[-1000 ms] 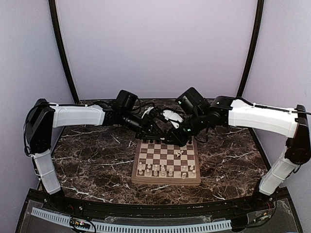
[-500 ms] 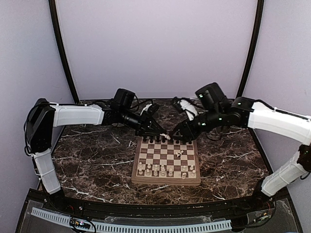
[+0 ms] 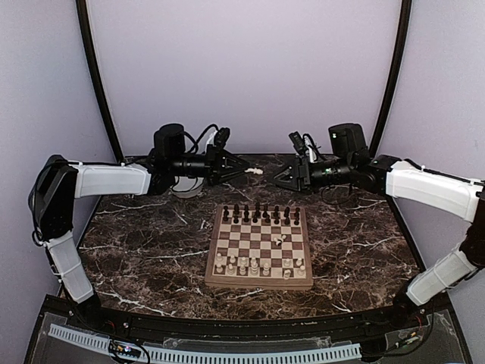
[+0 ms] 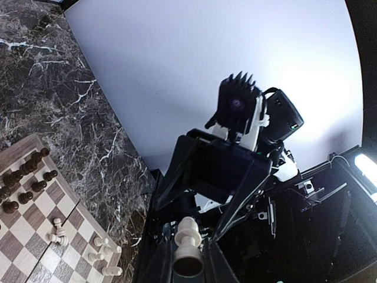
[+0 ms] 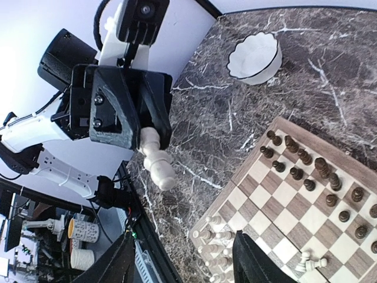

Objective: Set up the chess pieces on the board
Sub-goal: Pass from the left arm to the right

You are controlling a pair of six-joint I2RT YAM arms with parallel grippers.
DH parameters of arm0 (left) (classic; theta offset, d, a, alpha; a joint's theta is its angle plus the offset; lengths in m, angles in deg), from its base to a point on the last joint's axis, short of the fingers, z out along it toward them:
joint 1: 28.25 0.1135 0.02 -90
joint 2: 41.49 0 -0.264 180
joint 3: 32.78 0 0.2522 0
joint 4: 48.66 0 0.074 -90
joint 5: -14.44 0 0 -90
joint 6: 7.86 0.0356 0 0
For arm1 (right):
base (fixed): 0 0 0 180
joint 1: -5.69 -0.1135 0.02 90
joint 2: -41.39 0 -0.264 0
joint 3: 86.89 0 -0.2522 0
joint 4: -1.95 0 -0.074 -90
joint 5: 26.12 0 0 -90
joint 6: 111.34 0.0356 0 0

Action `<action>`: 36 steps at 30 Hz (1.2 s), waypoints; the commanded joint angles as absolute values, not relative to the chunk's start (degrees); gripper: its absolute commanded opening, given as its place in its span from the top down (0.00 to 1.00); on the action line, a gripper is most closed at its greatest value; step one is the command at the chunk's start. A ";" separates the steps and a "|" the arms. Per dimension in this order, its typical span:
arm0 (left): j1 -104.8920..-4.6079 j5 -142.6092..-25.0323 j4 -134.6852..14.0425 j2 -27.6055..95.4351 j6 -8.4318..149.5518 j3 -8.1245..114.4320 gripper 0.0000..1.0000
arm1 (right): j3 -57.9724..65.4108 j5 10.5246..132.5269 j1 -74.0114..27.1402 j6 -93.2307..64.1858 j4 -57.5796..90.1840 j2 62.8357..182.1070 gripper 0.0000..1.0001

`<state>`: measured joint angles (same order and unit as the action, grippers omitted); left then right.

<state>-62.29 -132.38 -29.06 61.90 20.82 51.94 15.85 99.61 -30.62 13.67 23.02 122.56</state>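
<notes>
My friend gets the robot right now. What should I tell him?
Left claw: shut on a cream piece, held in the air past the board's far edge.
Right claw: open, empty, facing the left one.
Board: dark pieces stand along the far side, cream pieces along the near side, with gaps.
A tipped cream piece lies near the middle.
Left to do: set down the held piece, stand the tipped one up, fill the gaps.

Left end effector [image 3: 245, 170] with cream piece [image 3: 258, 171]
</notes>
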 commanded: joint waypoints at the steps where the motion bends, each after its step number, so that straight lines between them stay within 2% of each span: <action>1: -62.53 -131.49 -16.24 62.02 14.23 50.08 0.94 | 14.64 105.80 -30.43 17.44 17.18 123.43 0.42; 15: -63.93 -132.51 -17.25 61.51 14.79 49.23 0.95 | 12.34 106.68 -30.43 20.77 11.04 128.00 0.44; 23: -65.13 -132.92 -17.59 62.52 14.59 50.18 0.95 | 13.03 107.29 -30.52 22.40 7.74 127.98 0.59; 29: -65.36 -132.38 -17.15 62.73 14.29 50.17 0.95 | 13.65 108.40 -30.46 22.40 7.14 127.49 0.75; 36: -65.51 -131.67 -15.54 62.93 13.40 49.90 0.95 | 12.67 109.19 -30.61 21.32 9.07 127.86 0.72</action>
